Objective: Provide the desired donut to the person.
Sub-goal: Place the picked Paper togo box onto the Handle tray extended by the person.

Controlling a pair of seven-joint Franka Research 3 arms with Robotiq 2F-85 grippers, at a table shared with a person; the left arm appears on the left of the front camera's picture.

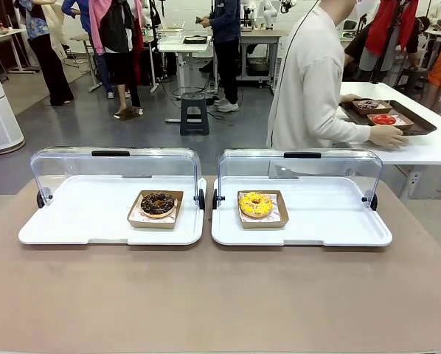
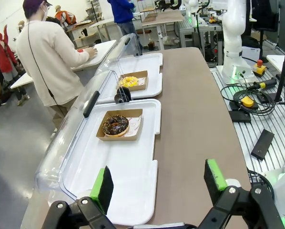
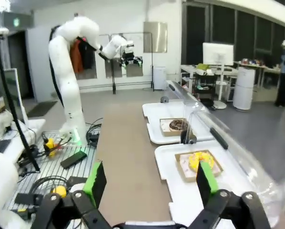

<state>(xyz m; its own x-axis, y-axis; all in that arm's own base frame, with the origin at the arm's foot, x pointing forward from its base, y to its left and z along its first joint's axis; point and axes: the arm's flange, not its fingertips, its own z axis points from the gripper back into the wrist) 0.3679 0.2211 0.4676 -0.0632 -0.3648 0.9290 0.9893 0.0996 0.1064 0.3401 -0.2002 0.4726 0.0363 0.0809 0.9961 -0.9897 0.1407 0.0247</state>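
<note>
A chocolate donut (image 1: 158, 203) (image 2: 116, 125) (image 3: 179, 125) sits in a brown paper tray on the left white display tray (image 1: 73, 221), whose clear lid stands raised. On the right white display tray (image 1: 331, 217) lies a yellow-iced donut (image 1: 256, 204) (image 2: 128, 81) (image 3: 198, 160), also in a brown paper tray. The person (image 1: 309, 81) (image 2: 49, 57) in a cream cardigan stands at the far side, turned away with a hand on another table. My left gripper (image 2: 157, 183) is open, well back from the left tray. Empty and open, my right gripper (image 3: 149, 183) hangs back from the right tray.
A white side table (image 1: 419, 144) at the right holds a dark tray (image 1: 416, 122) with more donuts. The brown tabletop (image 1: 220, 295) stretches bare in front of both display trays. Several people and a black stool (image 1: 195, 110) stand farther back. Cables and tools (image 2: 252, 98) lie beside the table.
</note>
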